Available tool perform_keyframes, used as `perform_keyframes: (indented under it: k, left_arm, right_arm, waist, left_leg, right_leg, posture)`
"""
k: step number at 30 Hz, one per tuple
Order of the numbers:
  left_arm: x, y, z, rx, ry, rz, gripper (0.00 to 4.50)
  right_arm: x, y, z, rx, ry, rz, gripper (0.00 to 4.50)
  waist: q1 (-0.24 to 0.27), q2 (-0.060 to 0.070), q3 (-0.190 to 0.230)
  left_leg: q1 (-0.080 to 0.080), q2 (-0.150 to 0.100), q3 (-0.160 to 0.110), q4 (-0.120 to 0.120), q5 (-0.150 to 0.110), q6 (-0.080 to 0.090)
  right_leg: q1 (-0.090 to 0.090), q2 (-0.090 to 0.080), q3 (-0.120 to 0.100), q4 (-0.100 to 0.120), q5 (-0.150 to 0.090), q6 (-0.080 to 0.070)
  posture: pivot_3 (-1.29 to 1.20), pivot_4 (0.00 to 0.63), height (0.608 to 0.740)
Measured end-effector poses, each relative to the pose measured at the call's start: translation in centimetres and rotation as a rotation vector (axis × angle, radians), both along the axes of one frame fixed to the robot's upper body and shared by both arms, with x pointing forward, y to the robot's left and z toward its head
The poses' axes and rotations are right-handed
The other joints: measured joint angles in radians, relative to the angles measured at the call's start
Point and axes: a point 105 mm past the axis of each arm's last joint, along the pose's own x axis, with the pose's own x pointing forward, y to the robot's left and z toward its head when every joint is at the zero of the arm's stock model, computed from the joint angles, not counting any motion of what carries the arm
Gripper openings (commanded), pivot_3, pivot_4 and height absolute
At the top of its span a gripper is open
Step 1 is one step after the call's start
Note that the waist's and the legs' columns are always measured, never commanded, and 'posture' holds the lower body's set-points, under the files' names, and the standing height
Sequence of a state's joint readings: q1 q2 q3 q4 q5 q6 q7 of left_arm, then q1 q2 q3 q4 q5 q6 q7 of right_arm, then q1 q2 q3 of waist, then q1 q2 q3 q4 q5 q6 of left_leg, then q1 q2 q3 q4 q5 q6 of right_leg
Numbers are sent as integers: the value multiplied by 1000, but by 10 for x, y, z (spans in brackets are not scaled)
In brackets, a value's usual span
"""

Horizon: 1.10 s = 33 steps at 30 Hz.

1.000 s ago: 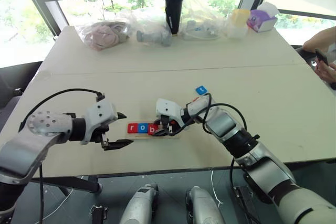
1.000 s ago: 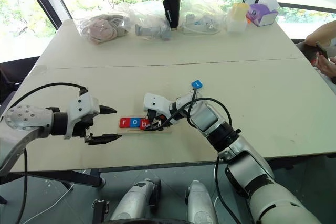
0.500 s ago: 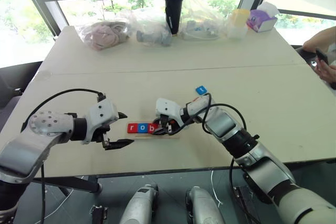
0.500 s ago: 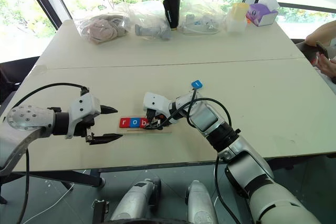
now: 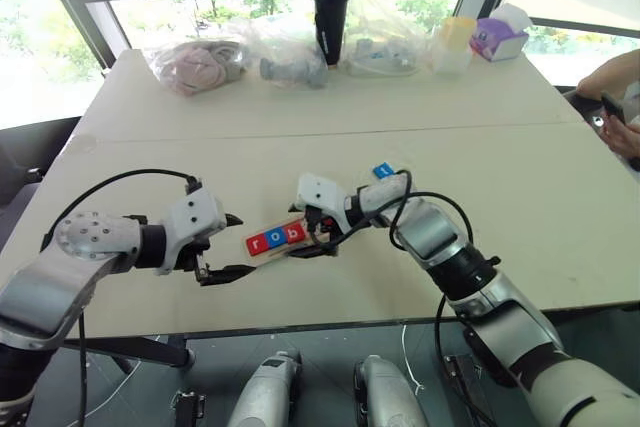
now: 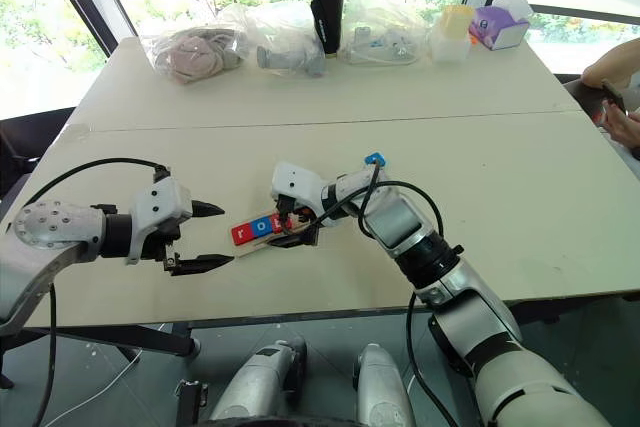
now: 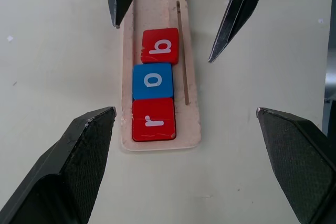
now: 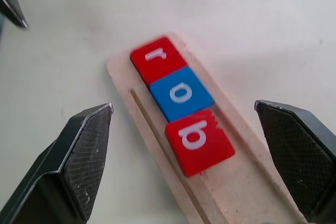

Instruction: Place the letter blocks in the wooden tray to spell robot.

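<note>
With both the left hand (image 5: 222,247) and right hand (image 8: 194,156) spread empty, the skewed wooden tray (image 7: 186,129) could make the far blue block (image 5: 383,171) miss its slot.

My open right pincer (image 5: 312,237) crowds the tray's (image 7: 190,103) far end; bare table (image 5: 150,177) lies around it, and a lone blue block (image 5: 383,171) sits near my right wrist.

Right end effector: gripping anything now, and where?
Nothing is held. The right end effector is open above the wooden tray, its fingers clear of the r, o, b blocks.
</note>
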<state>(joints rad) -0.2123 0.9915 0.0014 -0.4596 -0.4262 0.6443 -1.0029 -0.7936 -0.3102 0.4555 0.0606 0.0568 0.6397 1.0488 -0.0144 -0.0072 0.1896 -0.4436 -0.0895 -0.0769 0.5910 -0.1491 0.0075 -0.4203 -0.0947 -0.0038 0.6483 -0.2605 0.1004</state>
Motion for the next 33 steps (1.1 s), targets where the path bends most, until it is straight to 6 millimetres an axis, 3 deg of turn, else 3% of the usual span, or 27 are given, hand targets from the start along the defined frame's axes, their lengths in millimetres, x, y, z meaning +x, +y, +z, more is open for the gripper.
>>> perform_keyframes:
  k: [13, 27, 33]
  left_arm:
    - [2, -3, 2, 0, 2, -16, 4500]
    - [2, -1, -1, 1, 12, 3, 4500]
    - [1, -2, -1, -2, 17, 4, 4500]
  right_arm:
    - [12, -15, -16, -55, -90, -39, 4464]
    - [31, -8, -24, -84, -130, -72, 4464]
    - [29, -7, -24, -80, -129, -50, 4464]
  waist:
    - [-3, 0, 0]
    - [-3, 0, 0]
    - [-3, 0, 0]
  left_leg:
    - [0, 0, 0, 0, 0, 0]
    - [0, 0, 0, 0, 0, 0]
    - [0, 0, 0, 0, 0, 0]
  right_leg:
    - [0, 0, 0, 0, 0, 0]
    - [0, 1, 0, 0, 0, 0]
    - [0, 1, 0, 1, 0, 0]
  posture:
    - [0, 150, 740]
    - [0, 150, 740]
    - [0, 150, 740]
